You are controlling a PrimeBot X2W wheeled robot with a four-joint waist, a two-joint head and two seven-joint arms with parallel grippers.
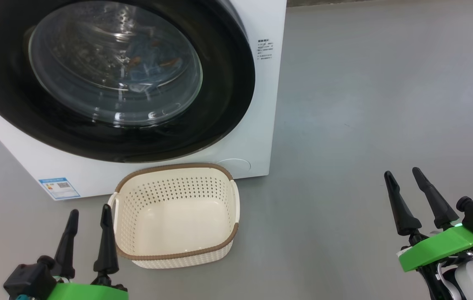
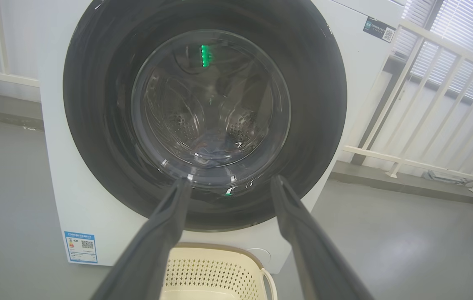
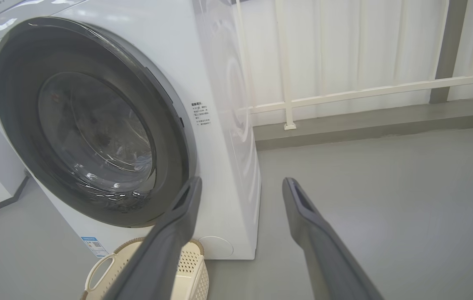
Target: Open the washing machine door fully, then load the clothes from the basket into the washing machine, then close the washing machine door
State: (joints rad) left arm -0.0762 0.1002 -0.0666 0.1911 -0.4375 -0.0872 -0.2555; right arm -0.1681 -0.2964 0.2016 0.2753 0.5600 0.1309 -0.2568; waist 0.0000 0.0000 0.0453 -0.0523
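Observation:
The washing machine (image 1: 257,137) stands before me with its round black door (image 1: 228,83) shut flat against the front. Through the glass bowl, light-blue clothes (image 1: 151,56) lie inside the drum; the left wrist view shows them low behind the window (image 2: 213,152). The cream basket (image 1: 178,246) sits on the floor in front of the machine with nothing in it. My left gripper (image 1: 89,213) is open just left of the basket, holding nothing. My right gripper (image 1: 403,173) hangs open over bare floor far to the right, well away from the machine (image 3: 219,166) and the door (image 3: 169,137).
Grey floor (image 1: 365,104) spreads to the right of the machine. A white railing (image 3: 344,93) and a raised kerb run behind it, and window blinds (image 2: 461,37) show beyond the railing. A blue label (image 1: 59,187) marks the machine's lower left corner.

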